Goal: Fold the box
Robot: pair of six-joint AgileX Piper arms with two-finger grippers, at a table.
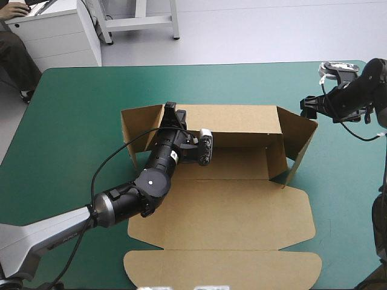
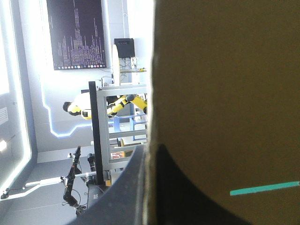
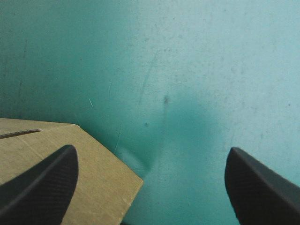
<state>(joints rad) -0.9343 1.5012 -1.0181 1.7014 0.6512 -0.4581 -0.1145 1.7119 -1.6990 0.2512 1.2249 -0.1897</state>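
I see the brown box (image 1: pixel 242 211) in the middle of the counter (image 1: pixel 72 109), walls raised and lid flat toward the near edge, my left pincer (image 1: pixel 170 110) clenched on the far wall's left end, my right pincer (image 3: pixel 151 149) released over the teal-green cover (image 3: pixel 197 70) beside the right wall.

The box (image 1: pixel 230 217), walls raised, blocks mid-table; the teal-green cover (image 1: pixel 78 109) around lies free.
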